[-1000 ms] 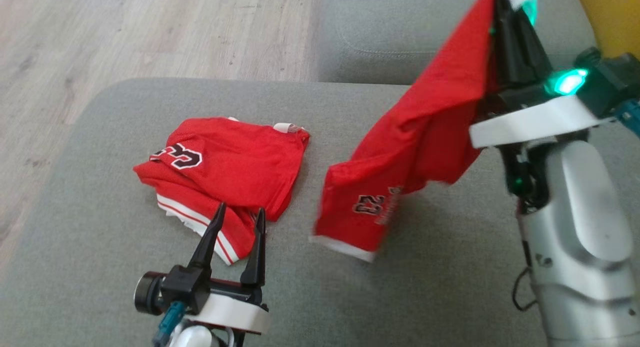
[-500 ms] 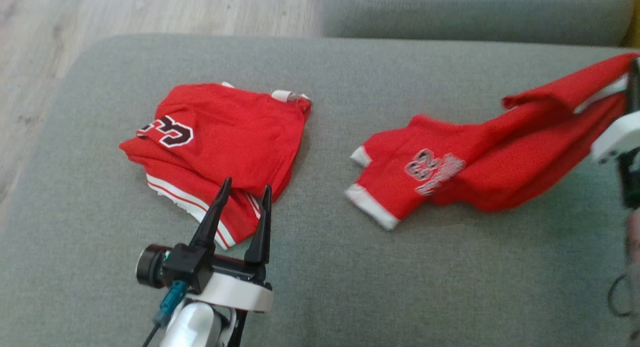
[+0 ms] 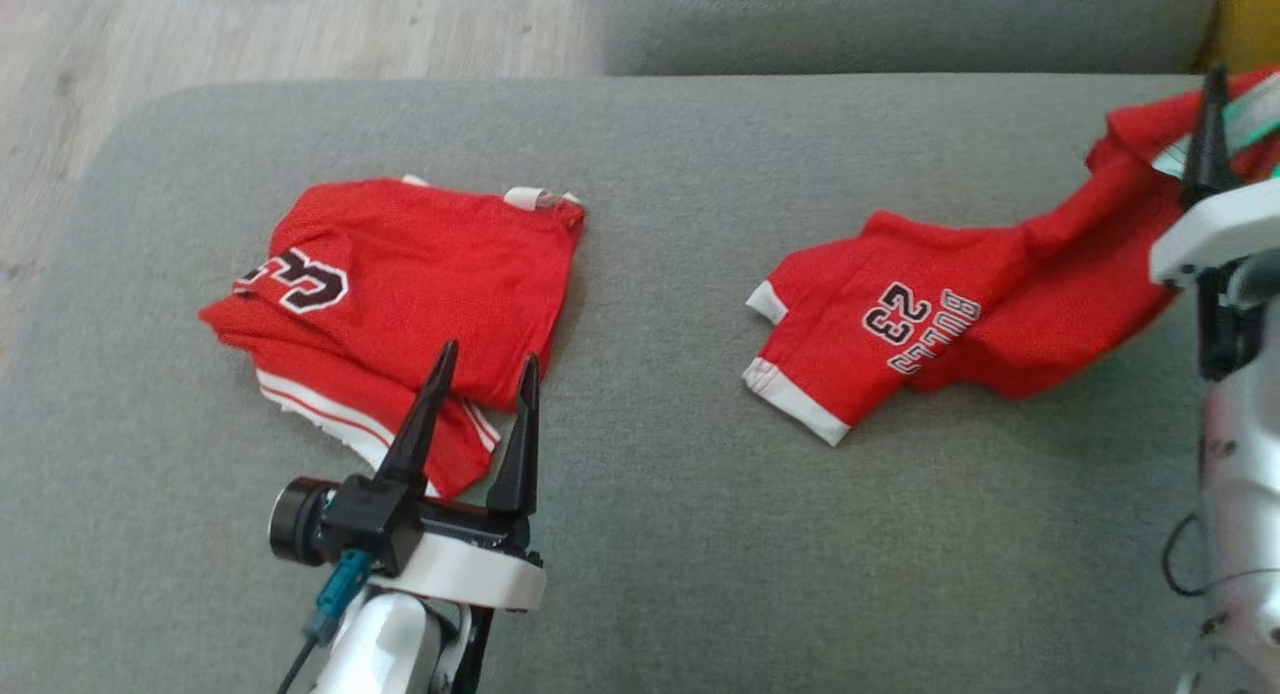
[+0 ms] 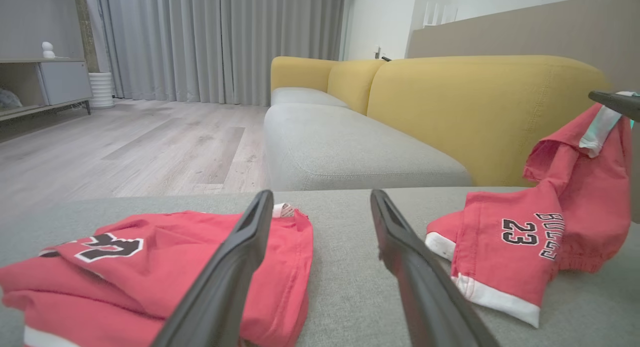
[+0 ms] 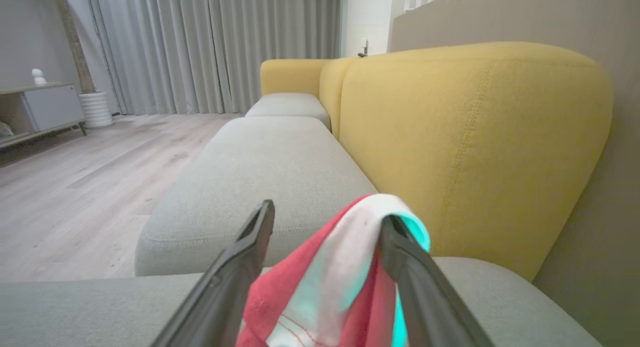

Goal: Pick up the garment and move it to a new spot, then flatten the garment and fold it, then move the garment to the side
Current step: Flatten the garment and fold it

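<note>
- Two red items on cushion [image 3: 650, 534]: shorts [image 3: 900, 344] right, folded jersey [image 3: 400, 274] left.
- Right gripper [image 5: 327, 214] released, jaws wide; shorts' far end hangs on one finger.
- Left gripper [image 3: 488, 356] spread, empty, over jersey edge.
- Step: set-down at new spot. Next: clear finger, flatten shorts.

A grey sofa seat [image 3: 700, 534] spreads under both my left jaws and my right jaws. A loosely folded red jersey [image 3: 430, 264] lies on it just ahead of my left jaws. Past my right jaws rises a yellow backrest [image 5: 475, 137]. Farther off are a pale wood floor [image 4: 125, 147], grey curtains [image 4: 215, 42], a grey cabinet [image 4: 55, 79] and a white ribbed pot [image 4: 101, 89].
</note>
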`<state>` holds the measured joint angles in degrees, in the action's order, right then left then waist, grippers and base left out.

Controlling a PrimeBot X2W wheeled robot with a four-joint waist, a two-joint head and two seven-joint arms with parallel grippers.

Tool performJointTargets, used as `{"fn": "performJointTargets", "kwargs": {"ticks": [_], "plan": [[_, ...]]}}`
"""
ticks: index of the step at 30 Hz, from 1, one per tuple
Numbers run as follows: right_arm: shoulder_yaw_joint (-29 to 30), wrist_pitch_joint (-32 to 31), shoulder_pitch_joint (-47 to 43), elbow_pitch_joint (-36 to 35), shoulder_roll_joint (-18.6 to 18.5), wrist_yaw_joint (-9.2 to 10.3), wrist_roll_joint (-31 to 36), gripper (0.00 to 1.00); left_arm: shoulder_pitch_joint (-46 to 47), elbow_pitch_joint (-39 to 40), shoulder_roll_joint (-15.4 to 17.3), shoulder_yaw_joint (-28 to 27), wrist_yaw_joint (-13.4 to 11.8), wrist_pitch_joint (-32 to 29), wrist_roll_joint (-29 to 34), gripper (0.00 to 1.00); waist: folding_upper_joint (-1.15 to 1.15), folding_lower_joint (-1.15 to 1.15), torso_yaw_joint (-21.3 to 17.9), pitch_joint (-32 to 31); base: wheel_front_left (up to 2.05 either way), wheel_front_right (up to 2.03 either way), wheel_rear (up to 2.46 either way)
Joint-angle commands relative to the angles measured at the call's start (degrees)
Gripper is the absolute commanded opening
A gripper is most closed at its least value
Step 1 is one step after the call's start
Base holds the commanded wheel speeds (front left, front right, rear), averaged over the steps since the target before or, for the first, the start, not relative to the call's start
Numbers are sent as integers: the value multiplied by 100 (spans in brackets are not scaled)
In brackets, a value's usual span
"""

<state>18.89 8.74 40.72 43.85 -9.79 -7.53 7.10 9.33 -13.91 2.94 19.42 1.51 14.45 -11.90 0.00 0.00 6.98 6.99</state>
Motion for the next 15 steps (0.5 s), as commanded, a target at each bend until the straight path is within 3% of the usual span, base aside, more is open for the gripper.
{"fn": "performJointTargets", "kwargs": {"ticks": [1, 8, 15], "plan": [[-168, 120, 168, -326, 69, 4, 15, 100, 175, 179, -6, -191, -40, 55, -34, 100, 0, 0, -103, -123, 0, 0, 0], [-795, 194, -426, -1117, 456, 4, -451, 100, 76, 198, -6, -205, -94, 55, -77, 100, 0, 0, -307, -377, 0, 0, 0], [-1345, 292, -1752, -2336, 674, 4, -953, 100, -40, 207, -6, -200, -128, 55, -98, 100, 0, 0, -389, -525, 0, 0, 0]]}}
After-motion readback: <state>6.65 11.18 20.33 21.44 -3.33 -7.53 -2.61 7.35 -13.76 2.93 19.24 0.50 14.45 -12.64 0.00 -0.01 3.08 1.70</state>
